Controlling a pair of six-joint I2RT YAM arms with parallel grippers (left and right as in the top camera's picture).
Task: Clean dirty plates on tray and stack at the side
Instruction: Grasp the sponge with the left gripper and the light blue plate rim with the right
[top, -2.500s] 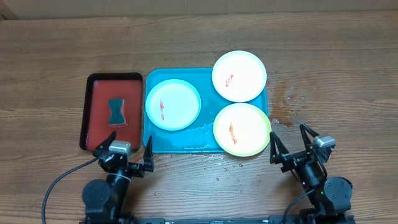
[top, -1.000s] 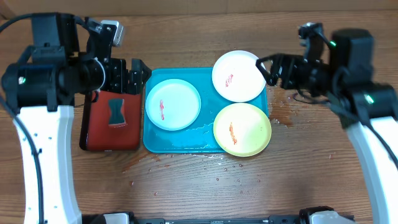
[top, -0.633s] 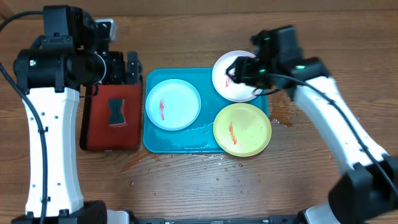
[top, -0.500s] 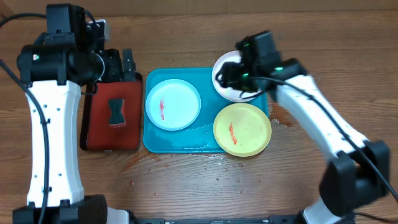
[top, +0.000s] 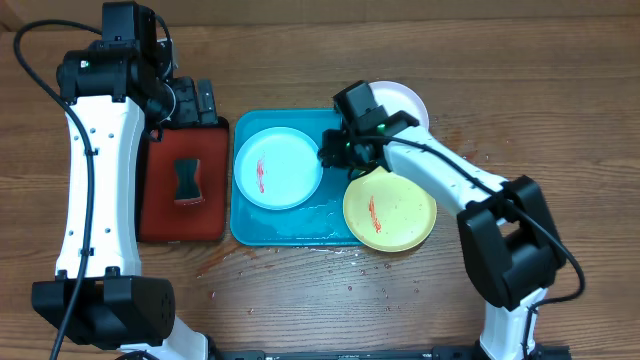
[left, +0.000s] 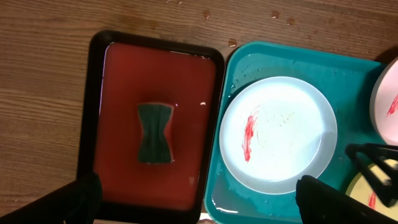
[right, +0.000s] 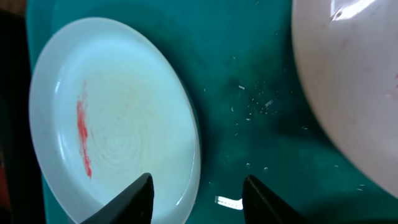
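Overhead view, Dana: count the plates for me.

Three, Lee. One pale blue plate (top: 278, 167) lies flat in the left half of the turquoise tray (top: 290, 230). One white plate (top: 408, 98) sits at the far right corner, lapping over the rim and half hidden by the right arm. One yellow-green plate (top: 395, 210) is at the near right corner, overhanging too.

Dirty ones?

All three. There's a red streak on the blue, another on the yellow-green, and the left wrist camera catches one on the white.

Trays?

Two on the wooden surface (top: 520, 60): the turquoise one, and just beside it on the left a red tray (top: 160, 215) carrying a single dark sponge (top: 186, 180).

And the arms?

Down low over the turquoise tray is the right gripper (top: 335, 152), between the blue and white plates. Its wrist camera shows two fingers (right: 140, 190) parted astride the blue plate's right edge, one above the plate and one above bare tray. Nothing is pinched, and I cannot tell whether they touch.

Other side?

Over the red tray's far edge hangs the left gripper (top: 195, 103), spread wide and empty.
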